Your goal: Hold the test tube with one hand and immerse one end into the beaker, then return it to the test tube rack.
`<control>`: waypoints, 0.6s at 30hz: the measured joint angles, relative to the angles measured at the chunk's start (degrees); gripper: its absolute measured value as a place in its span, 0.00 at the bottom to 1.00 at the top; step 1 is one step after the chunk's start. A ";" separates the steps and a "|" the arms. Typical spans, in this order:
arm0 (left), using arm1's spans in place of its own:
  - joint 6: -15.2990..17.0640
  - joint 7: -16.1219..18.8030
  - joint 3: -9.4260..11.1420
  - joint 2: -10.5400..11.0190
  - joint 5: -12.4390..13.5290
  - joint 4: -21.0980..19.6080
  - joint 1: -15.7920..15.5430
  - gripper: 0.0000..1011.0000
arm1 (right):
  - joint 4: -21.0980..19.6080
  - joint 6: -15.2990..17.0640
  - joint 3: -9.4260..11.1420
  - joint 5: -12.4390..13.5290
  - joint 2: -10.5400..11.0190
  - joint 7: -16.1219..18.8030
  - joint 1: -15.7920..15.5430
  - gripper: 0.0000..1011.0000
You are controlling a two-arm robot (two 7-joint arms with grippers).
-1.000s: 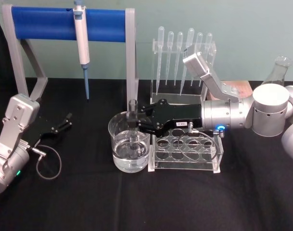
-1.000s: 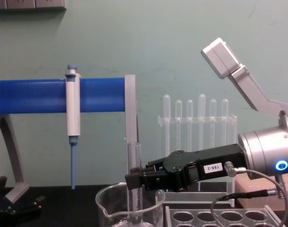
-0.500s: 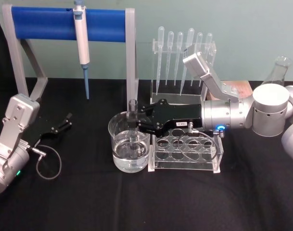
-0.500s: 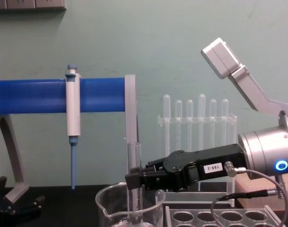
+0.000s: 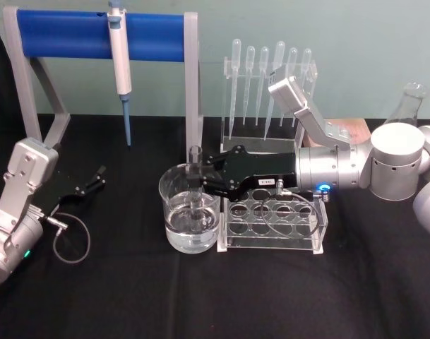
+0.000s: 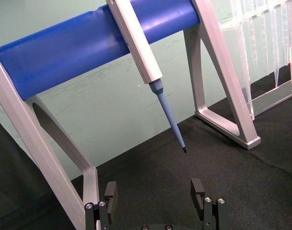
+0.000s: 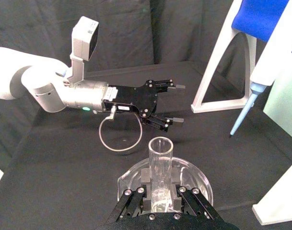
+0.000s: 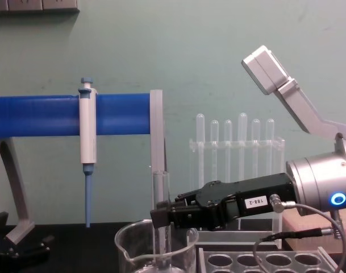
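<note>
The clear test tube [image 5: 195, 176] stands upright with its lower end down inside the beaker [image 5: 174, 212], which holds clear liquid. My right gripper [image 5: 198, 181] reaches in from the right and is shut on the test tube at about the beaker's rim. From the side, the test tube [image 8: 161, 196] rises above the beaker [image 8: 130, 250] and the right gripper [image 8: 161, 216] clamps its middle. Over the right wrist, the test tube [image 7: 159, 167] sits between the jaws above the beaker [image 7: 196, 179]. My left gripper [image 5: 96, 179] rests open at the table's left, fingers [image 6: 197, 188] apart.
A clear tube rack [image 5: 271, 220] with empty holes stands just right of the beaker, under my right arm. Behind it is a pipette stand [image 5: 267, 92]. A white-and-blue pipettor [image 5: 120, 67] hangs on the blue-barred frame [image 5: 66, 34] at the back left. A flask [image 5: 409, 102] is far right.
</note>
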 joint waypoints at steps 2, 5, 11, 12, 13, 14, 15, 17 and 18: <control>0.00 0.00 0.00 0.00 0.00 0.00 0.00 0.99 | 0.00 0.00 0.00 0.00 0.00 0.00 0.00 0.22; 0.00 0.00 0.00 0.00 0.00 0.00 0.00 0.99 | 0.00 0.00 0.00 0.00 0.00 0.00 0.00 0.22; 0.00 0.00 0.00 0.00 0.00 0.00 0.00 0.99 | 0.00 0.00 0.00 0.00 0.00 0.00 0.00 0.22; 0.00 0.00 0.00 0.00 0.00 0.00 0.00 0.99 | 0.00 0.00 0.00 0.00 0.00 0.00 0.00 0.22; 0.00 0.00 0.00 0.00 0.00 0.00 0.00 0.99 | 0.00 0.00 0.00 0.00 0.00 0.00 0.00 0.22; 0.00 0.00 0.00 0.00 0.00 0.00 0.00 0.99 | 0.00 0.00 0.00 0.00 0.00 0.00 0.00 0.22; 0.00 0.00 0.00 0.00 0.00 0.00 0.00 0.99 | 0.00 0.00 0.00 0.00 0.00 0.00 0.00 0.22; 0.00 0.00 0.00 0.00 0.00 0.00 0.00 0.99 | 0.00 0.00 0.00 0.00 0.00 0.00 0.00 0.22; 0.00 0.00 0.00 0.00 0.00 0.00 0.00 0.99 | 0.00 0.00 0.00 0.00 0.00 0.00 0.00 0.22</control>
